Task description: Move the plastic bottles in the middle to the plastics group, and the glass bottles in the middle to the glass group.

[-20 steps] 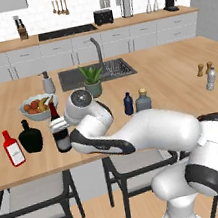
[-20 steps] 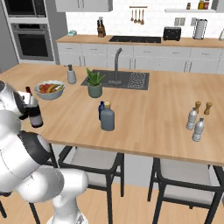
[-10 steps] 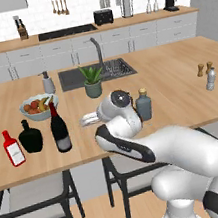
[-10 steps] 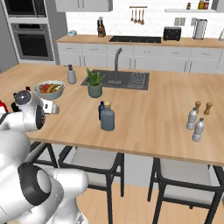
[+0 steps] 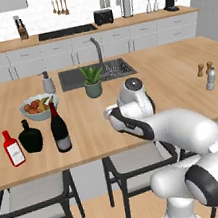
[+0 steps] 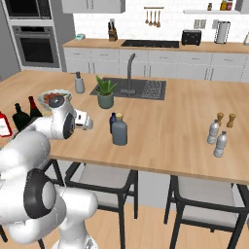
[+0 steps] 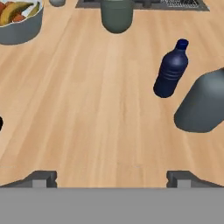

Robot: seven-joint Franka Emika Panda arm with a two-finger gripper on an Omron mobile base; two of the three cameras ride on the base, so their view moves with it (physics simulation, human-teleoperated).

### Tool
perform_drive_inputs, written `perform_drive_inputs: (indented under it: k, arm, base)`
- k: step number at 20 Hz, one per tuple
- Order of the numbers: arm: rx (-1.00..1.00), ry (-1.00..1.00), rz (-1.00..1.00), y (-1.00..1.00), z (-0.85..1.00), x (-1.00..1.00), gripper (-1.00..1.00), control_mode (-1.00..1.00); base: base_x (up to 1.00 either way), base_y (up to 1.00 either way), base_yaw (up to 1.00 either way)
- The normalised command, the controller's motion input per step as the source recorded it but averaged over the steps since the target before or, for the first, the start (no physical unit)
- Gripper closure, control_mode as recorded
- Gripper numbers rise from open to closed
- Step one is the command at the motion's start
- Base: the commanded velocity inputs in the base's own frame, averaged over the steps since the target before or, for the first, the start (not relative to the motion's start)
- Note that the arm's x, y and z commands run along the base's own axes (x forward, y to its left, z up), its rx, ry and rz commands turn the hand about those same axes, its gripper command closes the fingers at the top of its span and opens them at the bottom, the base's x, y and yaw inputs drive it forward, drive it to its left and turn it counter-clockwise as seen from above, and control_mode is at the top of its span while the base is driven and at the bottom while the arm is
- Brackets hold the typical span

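I have the long wooden desk [image 5: 175,69] across both base views, with the sink [image 6: 146,90] set into its far side. My arm [image 5: 180,129] reaches out over the middle of the desk.

The tall black wine bottle [image 5: 59,127] with the red top stands upright near the desk's left end, just beside the squat black flask [image 5: 30,137], and the flat red bottle [image 5: 13,148] with the white label sits next to that. Behind them I see the fruit bowl [image 5: 37,107], and further back the grey soap dispenser [image 5: 48,83]. A potted plant [image 6: 105,93] stands in front of the sink.

In the middle, the grey-blue bottle [image 6: 119,130] with the gold-tan cap stands upright, and the small dark-blue bottle [image 6: 112,122] is right behind it; I cannot tell from the right base view whether they touch. In the hand view the dark-blue bottle [image 7: 171,70] lies ahead and to the right, close beside the grey-blue one [image 7: 203,105] but apart from it.

At the right end stand the two ribbed water bottles [image 6: 217,138], with the two small shakers [image 6: 225,118] just behind them.

The claw [image 7: 112,177] hovers over bare wood, its fingertips [image 7: 41,178] spread wide apart with nothing between them.
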Motion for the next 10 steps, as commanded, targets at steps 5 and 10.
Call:
perform_drive_inputs:
  k: [5,10]
  arm:
    - [-0.27,0.34,-0.13,-0.81,0.00,0.69,-1.00,-1.00]
    - [-0.10,0.25,-0.17,-0.95,0.02,0.19,-1.00,-1.00]
  base:
    - [0.00,0.00,0.00]
    - [0.00,0.00,0.00]
